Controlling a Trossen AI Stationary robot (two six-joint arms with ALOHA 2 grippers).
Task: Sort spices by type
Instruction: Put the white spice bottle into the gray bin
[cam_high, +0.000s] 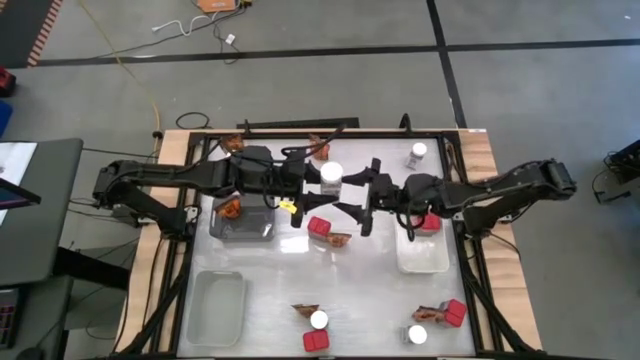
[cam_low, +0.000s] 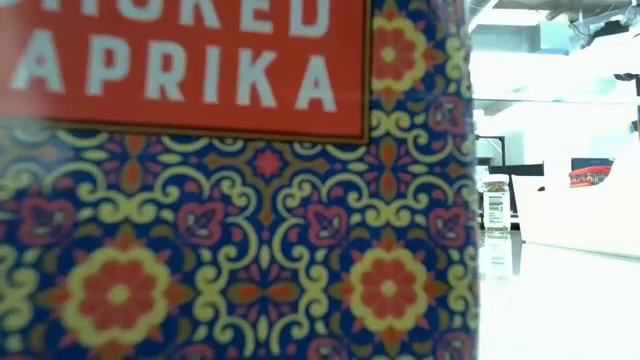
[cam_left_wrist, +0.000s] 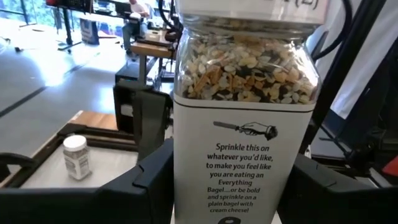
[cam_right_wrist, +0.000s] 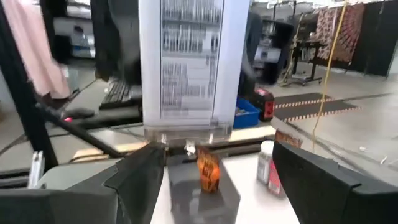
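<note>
Reading jar (cam_left_wrist: 242, 124) label "Everything Bagel" | box (cam_low: 230, 200): "PAPRIKA"

Five jars (cam_high: 331, 172), five boxes (cam_high: 320, 226), several packets (cam_high: 231, 208)

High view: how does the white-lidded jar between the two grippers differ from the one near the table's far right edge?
The middle jar is clamped by the left gripper, the right gripper open beside it; the far jar stands alone, untouched. The middle jar's lid looks larger from above than the far jar's. Both are upright, white-lidded.
</note>
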